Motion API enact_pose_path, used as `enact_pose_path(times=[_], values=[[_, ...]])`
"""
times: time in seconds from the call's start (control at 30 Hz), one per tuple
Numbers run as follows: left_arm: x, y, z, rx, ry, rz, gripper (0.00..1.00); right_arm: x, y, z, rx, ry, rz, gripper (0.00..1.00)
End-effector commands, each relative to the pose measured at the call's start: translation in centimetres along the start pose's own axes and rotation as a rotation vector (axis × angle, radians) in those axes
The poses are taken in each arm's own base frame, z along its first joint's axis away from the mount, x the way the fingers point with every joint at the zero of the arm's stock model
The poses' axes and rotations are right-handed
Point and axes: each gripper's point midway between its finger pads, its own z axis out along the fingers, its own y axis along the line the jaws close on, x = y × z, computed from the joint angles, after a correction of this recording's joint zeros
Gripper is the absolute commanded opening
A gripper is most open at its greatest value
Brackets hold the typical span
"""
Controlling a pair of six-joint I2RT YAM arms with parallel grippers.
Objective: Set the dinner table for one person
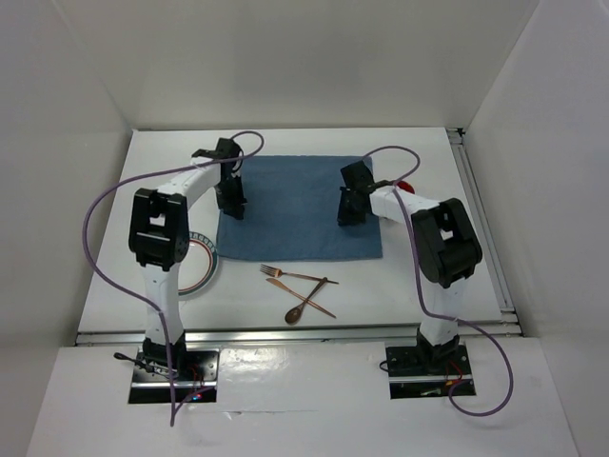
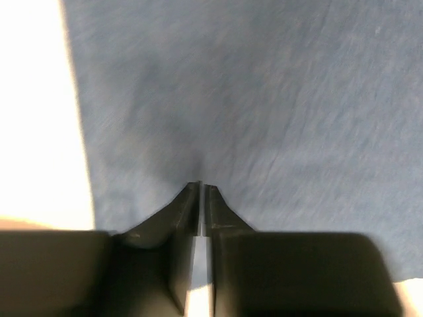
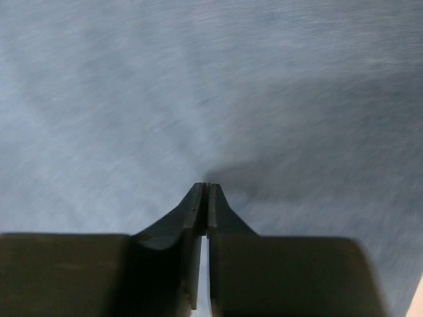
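White walls (image 1: 285, 57) close in the desk (image 1: 285, 143), a plain white rectangle that fills the middle of the top view. Its long axis runs left to right, one long side near the arm bases and the other against the back wall. Silver rails (image 1: 304, 330) edge its near and right sides.

The left arm (image 1: 157, 228) and right arm (image 1: 442, 238) rise from the near edge and reach inward, each trailing a purple cable (image 1: 95, 209).

A blue placemat (image 1: 295, 214) lies flat on the far middle of the desk. Its long axis also runs left to right, a little skewed against the desk's edges.

A plate (image 1: 211, 255) with a patterned rim sits near the placemat's near left corner, partly hidden under the left arm.

The left hand (image 1: 231, 205) points down at the placemat's left edge. In its wrist view a thin slit shows between the fingers, and whether it is clenched or released I cannot tell. The right hand (image 1: 348, 211) points down at the right part of the cloth. It is clenched, and whether it nips the cloth I cannot tell.

Copper cutlery lies crossed on the bare desk just in front of the placemat:
- A fork (image 1: 285, 274) has its tines to the left.
- A knife (image 1: 300, 297) lies on a slant.
- A spoon (image 1: 297, 312) has its bowl nearest the arm bases.

Something small and red (image 1: 407, 187) shows behind the right arm.
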Motion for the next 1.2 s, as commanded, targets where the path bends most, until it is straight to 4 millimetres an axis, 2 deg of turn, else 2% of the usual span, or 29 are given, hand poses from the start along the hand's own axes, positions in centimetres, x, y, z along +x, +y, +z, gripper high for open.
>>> enact_pose_path(times=[0.0,0.03,0.07,0.1,0.13,0.17,0.2,0.23,0.27,0.3,0.33,0.37,0.4,0.43,0.47,0.5,0.53,0.57,0.63,0.7,0.8,0.93,1.1,1.17], values=[[-2.6,0.2,-8.0,-0.026,-0.159,-0.037,0.31,-3.7,4.1,-5.6,-0.121,-0.156,-0.062,0.13],[-2.7,0.5,-9.0,-0.037,-0.179,-0.051,0.38,-4.2,5.1,-7.3,-0.15,-0.189,-0.071,0.21],[-2.4,0.8,-9.9,-0.049,-0.183,-0.052,0.45,-4.8,6.2,-8.4,-0.189,-0.214,-0.087,0.38],[-2.5,0.9,-11.8,-0.048,-0.222,-0.064,0.59,-5.4,6.5,-9.6,-0.206,-0.242,-0.086,0.45],[-2.6,1.5,-12.8,-0.061,-0.239,-0.074,0.65,-5.5,7.3,-10.4,-0.23,-0.254,-0.105,0.5],[-1.7,2.4,-13.0,-0.079,-0.228,-0.094,0.72,-5.2,8.1,-11.0,-0.259,-0.251,-0.116,0.52],[-1.3,3.1,-13.5,-0.08,-0.233,-0.119,0.76,-5.3,8.2,-11.5,-0.271,-0.257,-0.128,0.59],[-1.1,4.5,-15.5,-0.074,-0.274,-0.162,0.76,-5.2,9.0,-12.4,-0.298,-0.264,-0.138,0.63],[1.1,5.4,-14.7,-0.067,-0.223,-0.187,0.77,-4.1,9.5,-12.2,-0.318,-0.236,-0.152,0.65],[2.1,6.2,-15.0,-0.059,-0.224,-0.242,0.77,-4.0,9.5,-12.6,-0.33,-0.236,-0.154,0.68],[2.6,8.0,-15.3,-0.066,-0.243,-0.308,0.8,-3.6,9.8,-13.1,-0.34,-0.239,-0.162,0.71],[5.7,9.2,-15.6,-0.059,-0.228,-0.357,0.85,-2.7,9.4,-12.8,-0.339,-0.218,-0.164,0.73],[6.8,10.1,-15.7,-0.054,-0.233,-0.413,0.87,-1.7,9.7,-12.6,-0.356,-0.192,-0.177,0.75],[7.9,11.3,-15.8,-0.048,-0.233,-0.525,0.94,-1.7,9.7,-12.9,-0.363,-0.203,-0.177,0.76],[10.9,12.3,-14.4,-0.062,-0.179,-0.581,0.97,-1.2,9.6,-13.0,-0.373,-0.196,-0.17,0.78],[11.6,12.1,-15.7,-0.004,-0.231,-0.634,1.0,-0.8,10.1,-13.2,-0.391,-0.184,-0.179,0.79],[12.7,12.4,-15.6,0.002,-0.231,-0.669,1.0,-0.4,9.8,-12.9,-0.384,-0.174,-0.179,0.79],[14.4,13.3,-14.4,-0.016,-0.212,-0.719,1.0,-0.2,10.0,-12.9,-0.394,-0.167,-0.181,0.8],[15.6,13.0,-14.5,0.043,-0.227,-0.763,1.0,0.2,10.0,-12.8,-0.402,-0.151,-0.184,0.82],[17.0,13.7,-13.3,0.032,-0.199,-0.824,1.0,0.6,10.3,-12.9,-0.414,-0.145,-0.203,0.82],[17.8,14.3,-12.1,0.036,-0.175,-0.868,1.0,1.2,10.3,-12.6,-0.421,-0.121,-0.215,0.83],[18.7,13.8,-10.3,0.073,-0.136,-0.916,1.0,1.3,10.1,-12.6,-0.415,-0.114,-0.225,0.83],[19.4,14.1,-8.6,0.069,-0.121,-0.985,1.0,1.0,10.1,-12.8,-0.406,-0.121,-0.233,0.84],[19.5,14.7,-7.5,0.043,-0.123,-1.0,0.96,0.7,10.3,-13.1,-0.411,-0.128,-0.233,0.84]])
